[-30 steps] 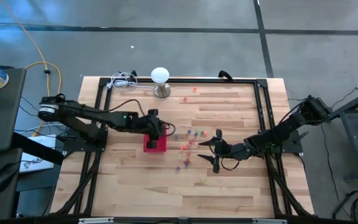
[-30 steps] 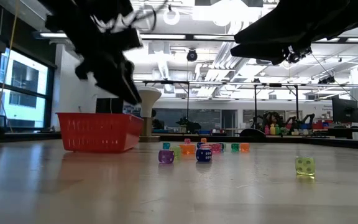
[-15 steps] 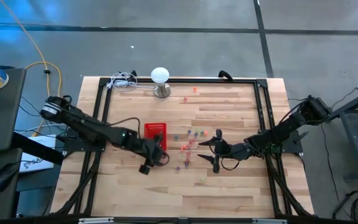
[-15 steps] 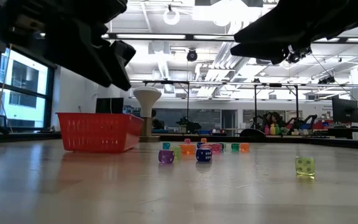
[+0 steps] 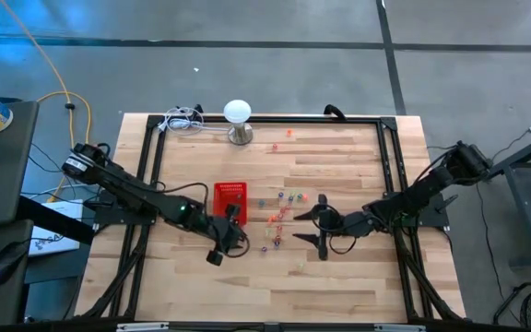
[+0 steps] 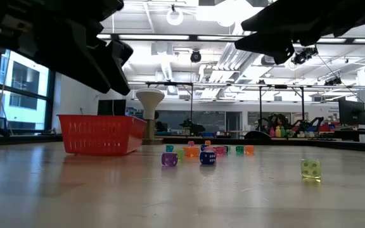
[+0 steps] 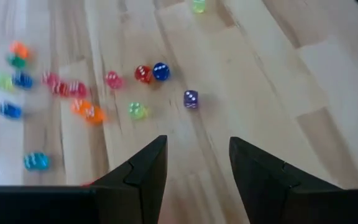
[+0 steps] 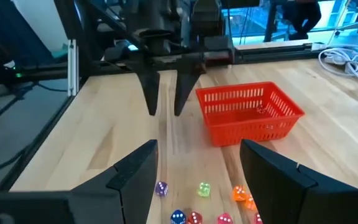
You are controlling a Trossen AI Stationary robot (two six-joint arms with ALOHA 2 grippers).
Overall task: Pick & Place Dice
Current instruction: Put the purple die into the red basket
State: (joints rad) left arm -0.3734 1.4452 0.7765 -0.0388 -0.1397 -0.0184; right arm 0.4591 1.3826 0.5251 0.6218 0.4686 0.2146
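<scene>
Many tiny coloured dice (image 5: 279, 210) lie scattered on the wooden table, right of the small red mesh basket (image 5: 230, 195). In the low view the dice (image 6: 201, 154) form a loose cluster, with one yellow-green die (image 6: 310, 168) apart from them. My left gripper (image 5: 227, 242) hangs open just on the near side of the basket, left of the dice, its fingers pointing down at bare wood (image 7: 197, 146). My right gripper (image 5: 304, 225) is open on the right side of the dice and faces the basket (image 8: 248, 112) and the left gripper (image 8: 165, 93).
A white dome-shaped thing on a metal foot (image 5: 237, 118) stands at the table's far edge beside a coil of white cable (image 5: 182, 118). Two stray dice (image 5: 282, 138) lie near the far edge. A black frame (image 5: 155, 138) borders the table. Bare wood lies along the near side.
My left gripper has swung from above the red basket toward the table's near edge and now hangs just near of the basket, facing the dice. The basket and the dice have stayed where they were.
</scene>
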